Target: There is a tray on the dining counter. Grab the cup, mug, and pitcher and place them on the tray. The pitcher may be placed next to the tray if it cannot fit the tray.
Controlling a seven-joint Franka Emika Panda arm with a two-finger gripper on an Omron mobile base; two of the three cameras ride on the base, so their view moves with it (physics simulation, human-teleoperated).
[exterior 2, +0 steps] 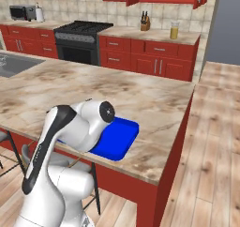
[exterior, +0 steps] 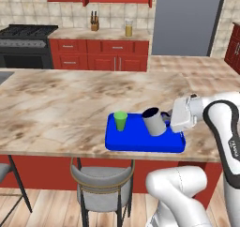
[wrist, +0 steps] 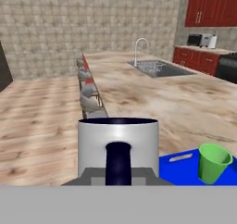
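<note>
The tool [exterior: 165,119] grips the rigid, light-looking grey mug [exterior: 154,121] by its dark handle side, tilted over the blue tray [exterior: 140,143], at three o'clock from the green cup [exterior: 120,120].

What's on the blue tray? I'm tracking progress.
The green cup stands on the tray; the grey mug tilts over it at the gripper. Whether it touches is unclear.

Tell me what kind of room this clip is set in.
A rendered home kitchen, it seems: a black stove set among red cabinets, a sink with faucet in the marble dining counter, and grey-seated stools along its edge.
</note>
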